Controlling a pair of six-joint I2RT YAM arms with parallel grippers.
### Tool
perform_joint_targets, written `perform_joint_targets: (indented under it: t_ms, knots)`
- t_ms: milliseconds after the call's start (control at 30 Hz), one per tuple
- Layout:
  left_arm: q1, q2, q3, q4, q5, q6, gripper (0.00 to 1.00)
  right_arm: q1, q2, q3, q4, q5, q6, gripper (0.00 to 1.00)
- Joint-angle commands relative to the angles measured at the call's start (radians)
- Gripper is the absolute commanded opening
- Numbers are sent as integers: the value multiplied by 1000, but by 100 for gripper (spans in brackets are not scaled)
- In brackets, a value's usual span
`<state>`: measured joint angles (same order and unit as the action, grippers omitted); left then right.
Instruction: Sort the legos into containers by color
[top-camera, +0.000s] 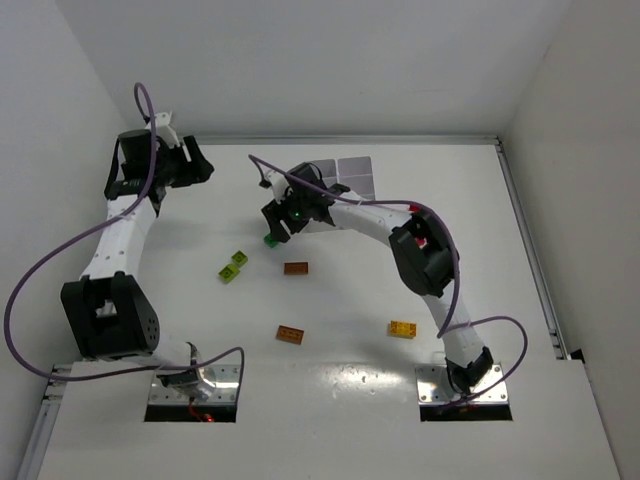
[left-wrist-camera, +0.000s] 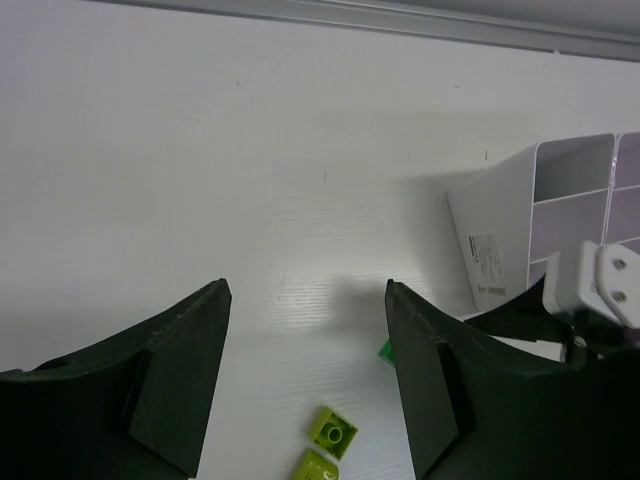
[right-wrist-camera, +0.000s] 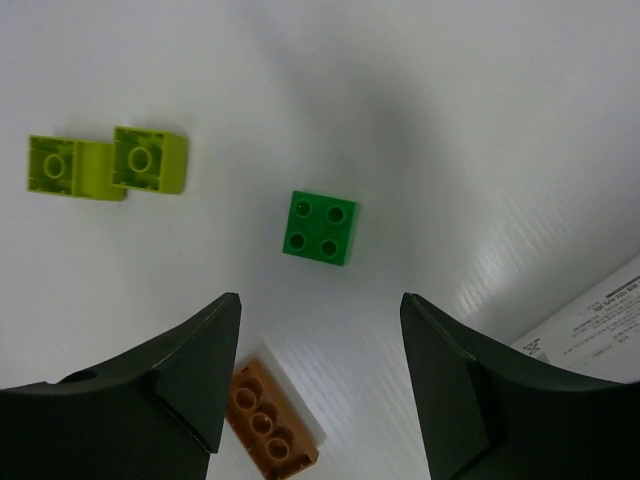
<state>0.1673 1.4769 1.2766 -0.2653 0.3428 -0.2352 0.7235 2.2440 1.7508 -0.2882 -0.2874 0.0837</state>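
Observation:
My right gripper hangs open over the table with nothing between its fingers. A green lego lies studs up just beyond its tips. In the top view this gripper sits right beside the green lego. Two lime legos lie to its left, and an orange-brown lego lies near its left finger. My left gripper is open and empty, far left at the back. The white container tray stands at the back, partly hidden by the right arm.
A second orange-brown lego and a yellow lego lie nearer the arm bases. The lime pair rests left of centre. The tray shows tilted at the right of the left wrist view. Walls close the left, back and right.

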Motion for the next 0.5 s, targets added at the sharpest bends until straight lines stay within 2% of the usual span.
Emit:
perform_joint_targets:
  t_ms: [0,467]
  knots:
    - [8,-79,-14,9,25,50,69,14,20,84,30,34,39,66]
    - [8,-30,-14,-9,35,68,69,54,118,113,30,99,30,68]
